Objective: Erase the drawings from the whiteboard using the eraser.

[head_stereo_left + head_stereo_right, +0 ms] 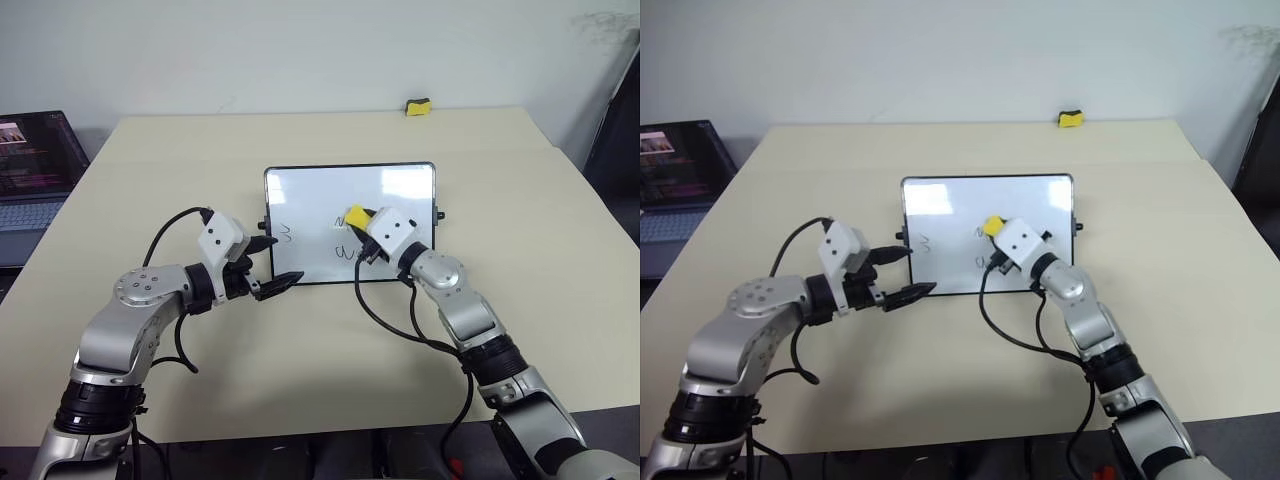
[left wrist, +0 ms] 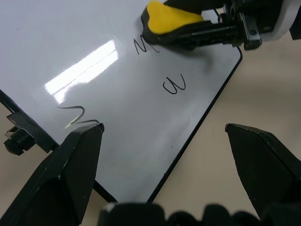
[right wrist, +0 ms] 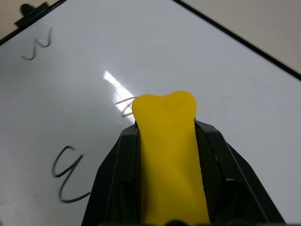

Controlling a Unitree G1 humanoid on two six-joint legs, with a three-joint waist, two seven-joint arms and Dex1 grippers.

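Left eye view: the whiteboard (image 1: 350, 190) lies flat near the middle of the bench (image 1: 300, 350), its long sides parallel to the bench's far edge. The right tool (image 1: 352, 220) reaches over the board's right half, its two black fingers clamped on the eraser (image 1: 354, 216), whose yellow end sticks out past the fingertips. The right wrist view shows that yellow end directly above one of the drawings (image 3: 123, 107), which it partly hides; whether it touches the board cannot be told. Another squiggle sits just nearer the board's near edge, and a third lies toward the board's left edge. The left tool (image 1: 268, 266) sits at the board's near left corner with its fingers spread wide and nothing between them. A second yellow-and-black block (image 1: 418, 106) rests at the bench's far edge. A laptop (image 1: 35, 160) stands off the bench's left side.
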